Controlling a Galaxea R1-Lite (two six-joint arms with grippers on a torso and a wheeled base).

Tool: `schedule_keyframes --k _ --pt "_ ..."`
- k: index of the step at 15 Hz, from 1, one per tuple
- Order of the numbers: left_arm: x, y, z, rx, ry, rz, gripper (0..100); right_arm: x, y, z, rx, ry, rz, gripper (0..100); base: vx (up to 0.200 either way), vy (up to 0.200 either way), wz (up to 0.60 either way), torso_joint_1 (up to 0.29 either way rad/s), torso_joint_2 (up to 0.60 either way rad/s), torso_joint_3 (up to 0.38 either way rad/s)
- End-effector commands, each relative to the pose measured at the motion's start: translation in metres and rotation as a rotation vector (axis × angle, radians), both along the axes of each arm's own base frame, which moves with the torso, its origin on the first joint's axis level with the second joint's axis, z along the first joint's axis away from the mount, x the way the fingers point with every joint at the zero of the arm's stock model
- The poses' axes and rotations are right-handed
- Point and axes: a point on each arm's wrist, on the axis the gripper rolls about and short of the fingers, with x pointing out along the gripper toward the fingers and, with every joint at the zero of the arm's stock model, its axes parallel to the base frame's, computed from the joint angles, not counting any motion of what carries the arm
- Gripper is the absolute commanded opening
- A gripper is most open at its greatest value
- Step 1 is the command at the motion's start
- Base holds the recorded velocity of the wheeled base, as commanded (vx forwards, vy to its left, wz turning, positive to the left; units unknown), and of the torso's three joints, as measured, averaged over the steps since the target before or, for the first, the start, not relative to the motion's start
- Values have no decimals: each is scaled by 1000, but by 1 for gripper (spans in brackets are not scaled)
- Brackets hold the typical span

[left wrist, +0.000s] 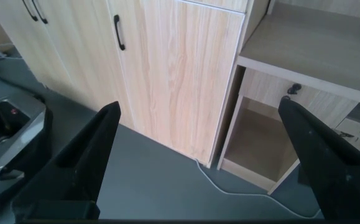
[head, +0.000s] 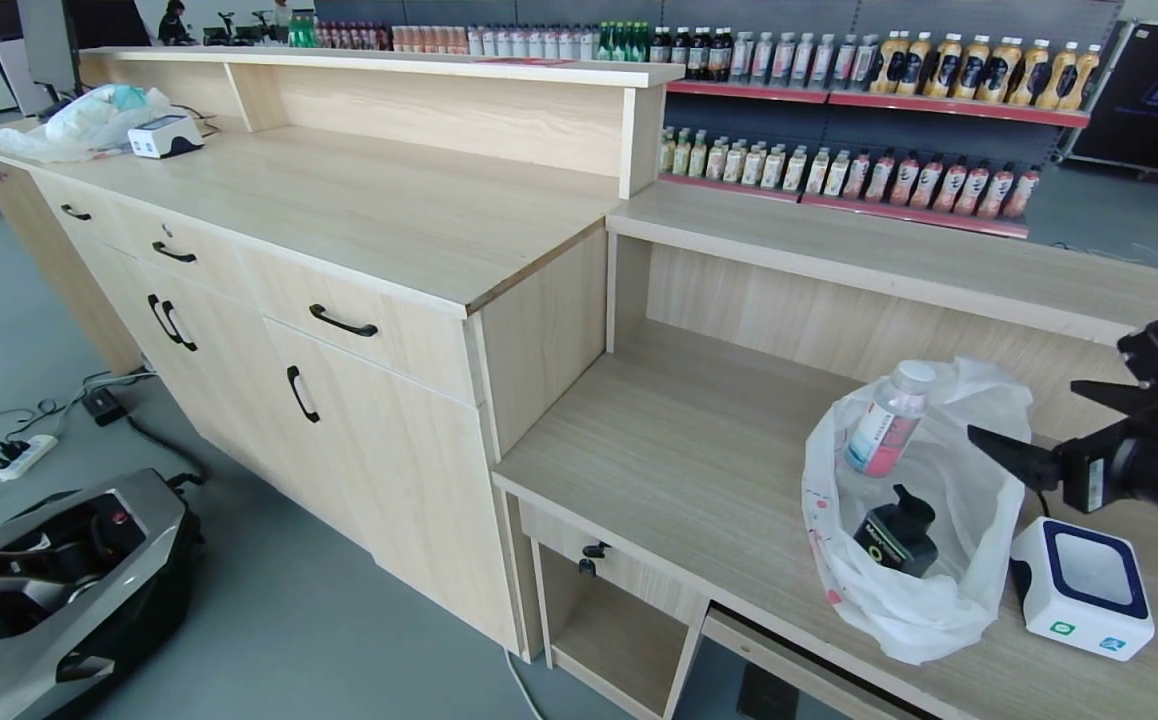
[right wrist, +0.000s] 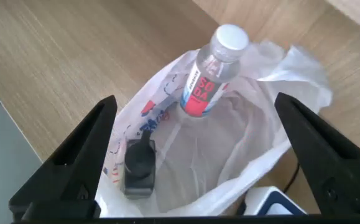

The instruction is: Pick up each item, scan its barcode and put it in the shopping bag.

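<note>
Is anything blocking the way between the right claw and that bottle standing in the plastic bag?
Nothing visible does. The right gripper hangs open near the open mouth of the shopping bag, and the bottle pokes out of it uncovered. The black item lies lower inside.

I see a thin, crinkled, translucent white plastic shopping bag (head: 924, 620) on the pale wood-grain laminate counter (head: 679, 450), which looks smooth and matt. Inside it, the clear plastic bottle with a glossy pink-and-white label (head: 884, 420) shines, and the small black plastic item (head: 897, 535) looks mostly matt. The white box-shaped plastic scanner (head: 1082, 600) gleams.
</note>
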Motion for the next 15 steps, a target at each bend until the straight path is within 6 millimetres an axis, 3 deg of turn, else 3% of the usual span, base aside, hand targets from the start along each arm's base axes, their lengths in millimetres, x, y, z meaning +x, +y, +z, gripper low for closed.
schedule_keyframes --k 1,4,5,6,8,11,13,15 --pt "0 0 0 0 1 0 100 -41 -20 50 -126 -179 -135 100 0 0 -600 7 2 2" --pt "0 0 0 0 1 0 100 -43 -39 116 -142 -183 -260 100 0 0 -600 1 -1 2" --pt "0 0 0 0 1 0 100 -45 -41 127 -132 -156 -300 100 0 0 -600 17 2 2" --pt "0 0 0 0 1 0 100 -48 -43 153 -39 -86 -425 100 0 0 -600 7 2 2" --pt "0 0 0 0 1 0 100 -44 -49 174 53 -7 -537 100 0 0 -600 -2 2 2" --pt "0 0 0 0 1 0 100 -33 -77 167 74 52 -672 100 0 0 -600 2 5 5" --pt "0 0 0 0 1 0 100 -24 -109 140 108 154 -776 100 0 0 -600 0 5 2" --pt "0 0 0 0 1 0 100 -21 -132 111 166 238 -774 100 0 0 0 0 0 0"
